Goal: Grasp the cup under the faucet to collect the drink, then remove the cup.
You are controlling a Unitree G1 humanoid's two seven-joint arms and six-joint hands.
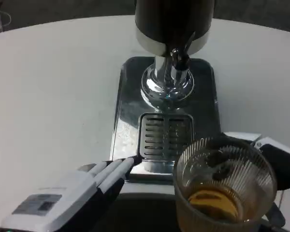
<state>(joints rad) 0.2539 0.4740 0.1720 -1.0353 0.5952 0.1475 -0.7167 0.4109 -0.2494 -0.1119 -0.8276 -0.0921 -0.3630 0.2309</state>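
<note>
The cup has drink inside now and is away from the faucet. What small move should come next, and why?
Probably lower the ribbed glass cup onto the white table, clear of the drip tray. The right hand holds it, amber drink inside, already off the faucet; go slowly, level.

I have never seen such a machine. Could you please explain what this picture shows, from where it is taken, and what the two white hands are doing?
The camera sits on a humanoid robot's head and looks down at a white table. The dark drink dispenser stands on a shiny metal base, with its faucet above a slotted drip grate. The right hand holds a ribbed glass cup with amber drink in it, near the front of the base, away from the faucet. The left hand holds nothing; its fingers lie straight at the base's front edge.
</note>
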